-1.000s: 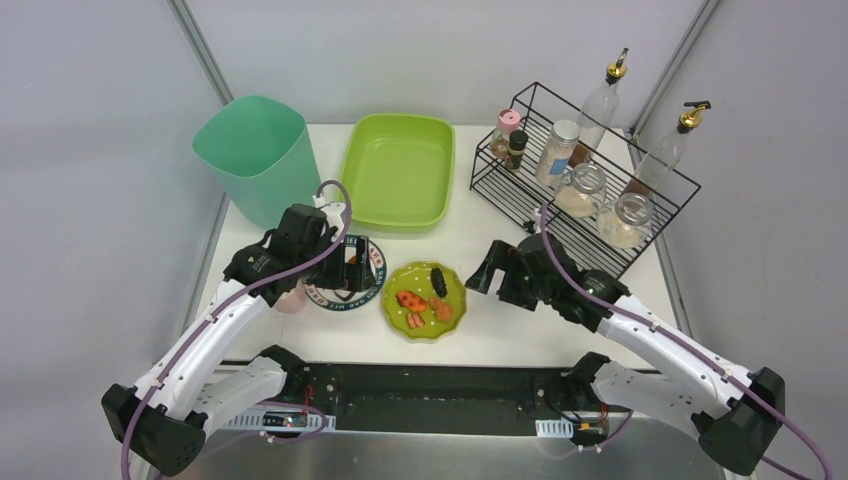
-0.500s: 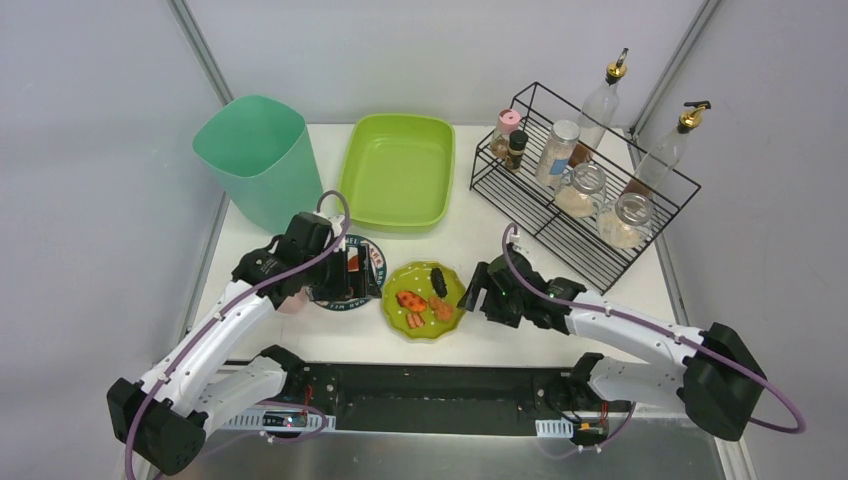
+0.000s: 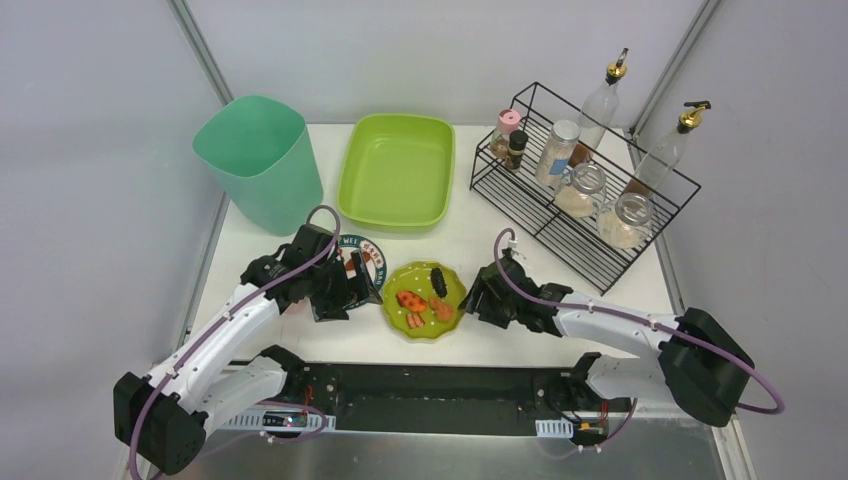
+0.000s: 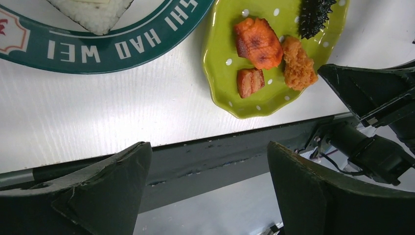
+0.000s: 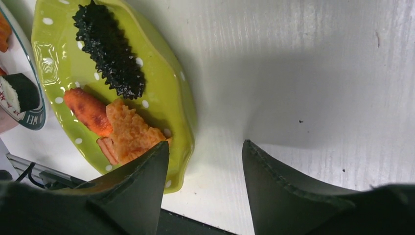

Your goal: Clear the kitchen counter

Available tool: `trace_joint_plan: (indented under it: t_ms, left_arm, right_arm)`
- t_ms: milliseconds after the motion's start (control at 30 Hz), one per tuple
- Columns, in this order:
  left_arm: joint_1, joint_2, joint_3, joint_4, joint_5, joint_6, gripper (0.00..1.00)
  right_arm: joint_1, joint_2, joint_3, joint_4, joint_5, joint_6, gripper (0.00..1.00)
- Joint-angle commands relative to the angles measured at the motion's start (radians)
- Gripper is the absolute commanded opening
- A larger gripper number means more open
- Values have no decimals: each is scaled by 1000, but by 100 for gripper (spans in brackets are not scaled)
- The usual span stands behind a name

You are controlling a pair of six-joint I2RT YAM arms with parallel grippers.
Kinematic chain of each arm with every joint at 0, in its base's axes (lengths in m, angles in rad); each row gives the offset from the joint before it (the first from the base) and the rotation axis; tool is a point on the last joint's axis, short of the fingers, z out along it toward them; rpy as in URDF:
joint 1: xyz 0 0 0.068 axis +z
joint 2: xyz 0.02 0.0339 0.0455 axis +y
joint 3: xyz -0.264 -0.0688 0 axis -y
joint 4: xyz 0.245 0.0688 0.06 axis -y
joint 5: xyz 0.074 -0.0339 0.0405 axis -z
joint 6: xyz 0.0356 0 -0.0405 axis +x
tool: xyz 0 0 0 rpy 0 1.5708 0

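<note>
The white kitchen counter [image 3: 478, 238] holds a green dotted plate [image 3: 450, 282] with orange food pieces and a black spiky piece [image 5: 110, 49]. Left of it is a round white plate with a teal lettered rim [image 3: 372, 258] carrying sushi. My right gripper [image 3: 476, 297] is open and low at the green plate's right edge; in the right wrist view [image 5: 205, 143] one finger stands over the plate's rim [image 5: 188, 147] and the other over bare counter. My left gripper [image 3: 350, 292] is open and empty over the round plate's near side, with the counter's black rail [image 4: 205, 156] between its fingers [image 4: 208, 147].
A lime-green tub [image 3: 397, 170] stands at the back middle and a teal bin [image 3: 262, 160] at the back left. A black wire rack [image 3: 590, 250] with jars and bottles fills the back right. The rail [image 3: 440, 385] runs along the front edge.
My right gripper has moved left and down to the green plate's right edge. My left gripper has shifted toward the front edge, off the middle of the round plate.
</note>
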Motion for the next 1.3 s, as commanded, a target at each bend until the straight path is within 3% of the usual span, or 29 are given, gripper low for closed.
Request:
trace_joint_plan:
  t_ms: [0,467,800,1267]
  left_arm:
    - [-5,-16,-22,11,8,-62,92]
    - [-15,6,-106,75,60,-112,93]
    - [-51,67,-118,128,59,-146,93]
    - [-133,227,-113,284,54,-189,94]
  right_arm:
    - [6,37,-5,77,36,21,58]
    - [7,117,-7,147,37,31,34]
    - [5,98,-32,147,62,28,0]
    - [5,-86,-112,104,69,24,0]
